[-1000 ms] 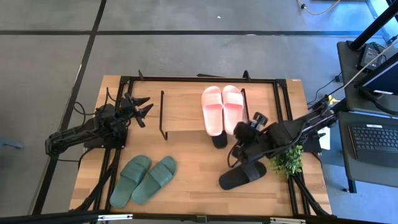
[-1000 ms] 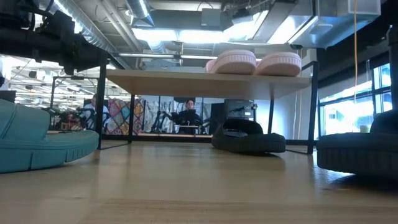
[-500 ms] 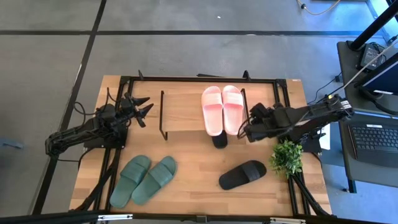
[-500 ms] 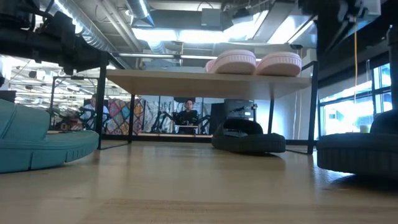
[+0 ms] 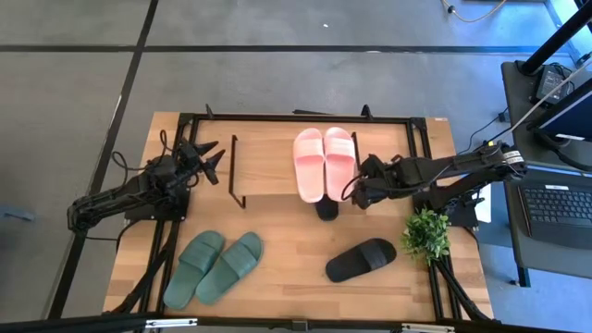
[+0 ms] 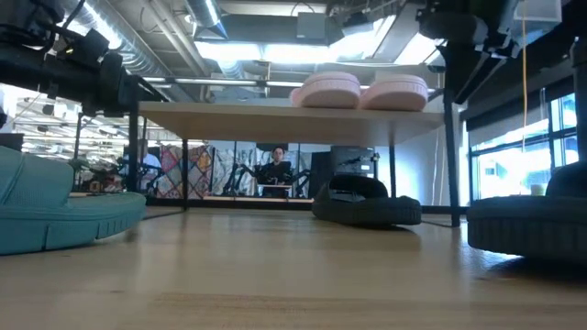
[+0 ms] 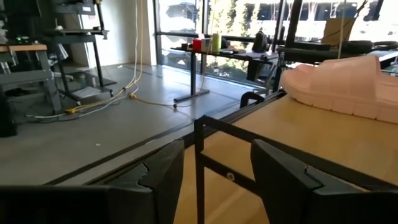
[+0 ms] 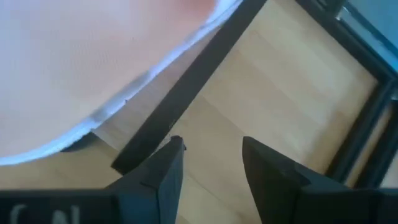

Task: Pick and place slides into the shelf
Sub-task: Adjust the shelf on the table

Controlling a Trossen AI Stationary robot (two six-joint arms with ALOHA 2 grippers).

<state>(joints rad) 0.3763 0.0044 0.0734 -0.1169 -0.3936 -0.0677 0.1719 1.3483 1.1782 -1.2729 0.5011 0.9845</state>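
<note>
From above, my right gripper (image 5: 351,192) sits at the shelf (image 5: 268,166)'s three-o'clock end, fingers parted, holding nothing; pale pink slides (image 5: 325,163) lie on top. My left gripper (image 5: 211,159) waits at its nine-o'clock end, partly open.

Level view: black slide (image 6: 367,203) beneath the smooth wooden board.

Right wrist: black wire frame (image 8: 186,87) just ahead of my fingers (image 8: 163,175).

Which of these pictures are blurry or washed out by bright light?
Right wrist view: the pink slide fills the upper left, blurred. Low view: ceiling lights glare; the near green slide is soft. Left wrist view: windows overexposed. High view: evenly lit, sharp.
</note>
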